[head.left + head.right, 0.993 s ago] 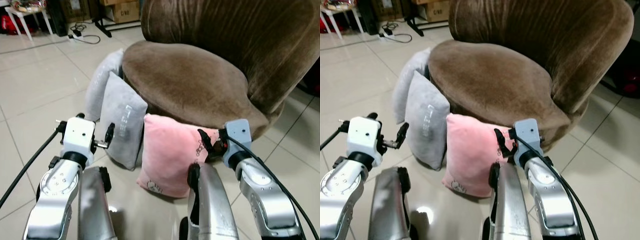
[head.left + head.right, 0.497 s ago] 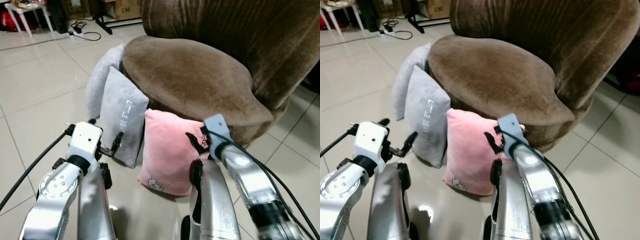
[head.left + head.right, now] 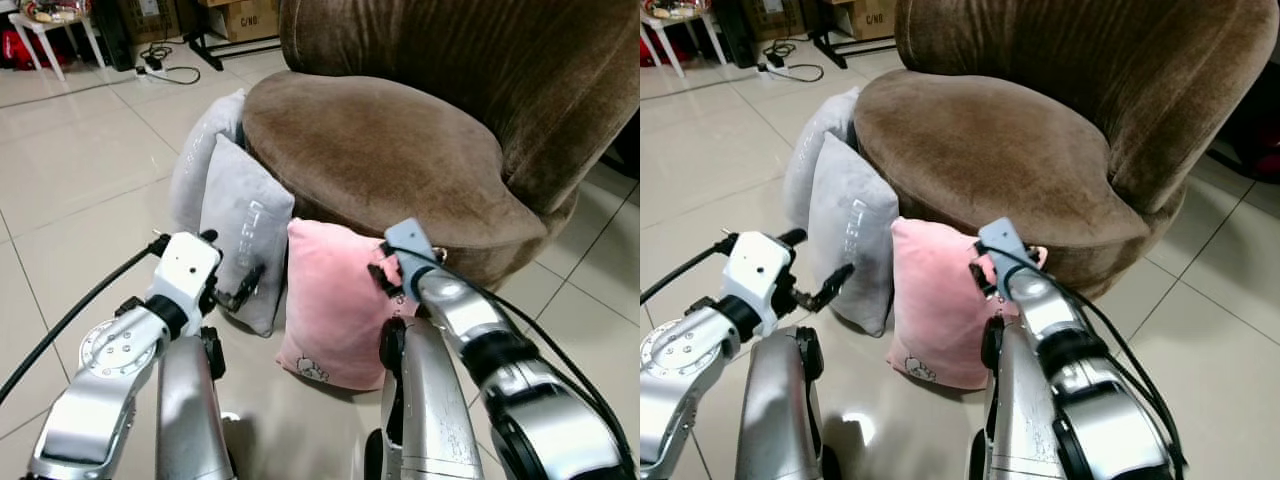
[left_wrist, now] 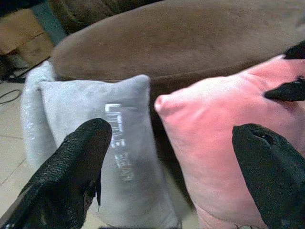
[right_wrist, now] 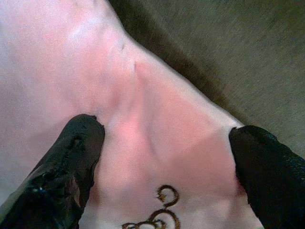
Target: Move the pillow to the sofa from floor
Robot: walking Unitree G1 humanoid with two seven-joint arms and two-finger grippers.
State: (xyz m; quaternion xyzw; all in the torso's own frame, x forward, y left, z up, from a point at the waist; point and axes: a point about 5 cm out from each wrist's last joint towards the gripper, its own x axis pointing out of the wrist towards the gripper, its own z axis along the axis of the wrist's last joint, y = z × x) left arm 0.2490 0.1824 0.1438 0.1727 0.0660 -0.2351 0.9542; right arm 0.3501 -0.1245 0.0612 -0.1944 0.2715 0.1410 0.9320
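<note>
A pink pillow (image 3: 335, 300) stands on the tiled floor, leaning against the front of the brown sofa chair (image 3: 370, 140). My right gripper (image 5: 167, 138) is open at the pillow's upper right corner, one black finger (image 5: 78, 157) pressing into the pink fabric and the other at the corner's far side. My left gripper (image 3: 236, 256) is open and hangs just short of the pillows. In the left wrist view its spread fingers frame the grey pillow (image 4: 119, 167) and the pink pillow's (image 4: 219, 143) left corner.
The grey "LITTLE BEAR" pillow (image 3: 245, 230) leans on the sofa left of the pink one, with a second grey pillow (image 3: 200, 160) behind it. A white table (image 3: 45, 30), cables (image 3: 165, 70) and boxes stand far back left. Bare tile floor (image 3: 80, 190) lies to the left.
My right gripper has swung left and forward onto the pink pillow's upper right corner. My left gripper has moved forward and right, closer to the pillows.
</note>
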